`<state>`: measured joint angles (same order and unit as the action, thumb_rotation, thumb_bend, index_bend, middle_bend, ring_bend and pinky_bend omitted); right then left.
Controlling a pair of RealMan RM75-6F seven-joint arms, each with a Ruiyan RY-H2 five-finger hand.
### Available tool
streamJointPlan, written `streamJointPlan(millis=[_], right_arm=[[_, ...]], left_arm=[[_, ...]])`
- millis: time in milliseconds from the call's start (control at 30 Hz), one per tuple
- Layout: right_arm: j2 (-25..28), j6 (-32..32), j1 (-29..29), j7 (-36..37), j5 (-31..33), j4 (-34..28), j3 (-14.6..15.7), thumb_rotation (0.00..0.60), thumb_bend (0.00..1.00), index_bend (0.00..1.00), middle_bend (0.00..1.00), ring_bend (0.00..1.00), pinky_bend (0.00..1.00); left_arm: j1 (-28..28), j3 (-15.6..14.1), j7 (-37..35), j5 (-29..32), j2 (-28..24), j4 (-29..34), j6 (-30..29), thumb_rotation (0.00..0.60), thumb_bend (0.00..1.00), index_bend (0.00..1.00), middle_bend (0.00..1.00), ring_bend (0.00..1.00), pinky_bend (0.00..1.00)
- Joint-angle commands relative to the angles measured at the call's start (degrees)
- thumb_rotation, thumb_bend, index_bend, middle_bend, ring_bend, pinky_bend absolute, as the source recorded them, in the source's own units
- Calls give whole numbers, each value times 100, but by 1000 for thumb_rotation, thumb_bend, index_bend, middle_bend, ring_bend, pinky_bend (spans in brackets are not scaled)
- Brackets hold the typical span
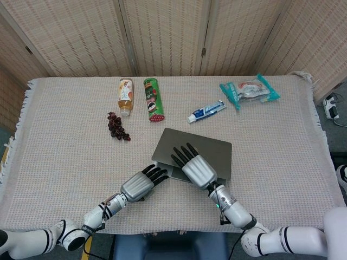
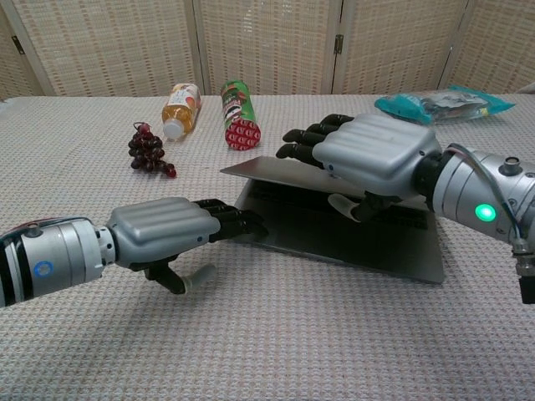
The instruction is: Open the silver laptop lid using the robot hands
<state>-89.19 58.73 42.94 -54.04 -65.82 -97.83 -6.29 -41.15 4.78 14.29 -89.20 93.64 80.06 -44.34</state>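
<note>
Both the left hand [image 2: 163, 227] and right hand [image 2: 376, 150] have ribbed silver backs, black fingers [image 2: 238, 222] and silver-grey forearms; the right wrist shows a green light [image 2: 482, 212].

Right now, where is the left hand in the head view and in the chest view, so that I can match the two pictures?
Head view: the left hand is low, left of centre, fingers toward the near left corner of the silver laptop.
Chest view: the left hand is at centre left, fingertips at the laptop's base edge.
Shared landmark: the grapes, beyond the hand.

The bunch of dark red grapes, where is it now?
In the head view, the bunch of dark red grapes lies left of the silver laptop, just below the lying juice bottle.
</note>
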Motion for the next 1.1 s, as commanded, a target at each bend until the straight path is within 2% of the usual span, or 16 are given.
streamJointPlan(millis=[33, 433, 933, 1100], right_arm=[[-9, 19, 13, 25, 21, 11, 15, 600, 590, 0, 0, 0, 0], [-123, 59, 48, 193, 72, 249, 138, 600, 590, 0, 0, 0, 0], [-293, 31, 88, 345, 150, 637, 224, 600, 590, 0, 0, 0, 0], [-309, 85, 104, 370, 221, 755, 148, 600, 590, 0, 0, 0, 0]], left_arm=[[-155, 83, 413, 363, 127, 8, 256, 600, 678, 43, 16, 0, 0], [-374, 63, 1364, 1189, 282, 67, 412, 600, 705, 56, 121, 0, 0], [-583, -49, 1726, 1801, 316, 143, 386, 600, 705, 59, 124, 0, 0], [-650, -97, 1795, 1958, 312, 173, 376, 600, 705, 59, 127, 0, 0]])
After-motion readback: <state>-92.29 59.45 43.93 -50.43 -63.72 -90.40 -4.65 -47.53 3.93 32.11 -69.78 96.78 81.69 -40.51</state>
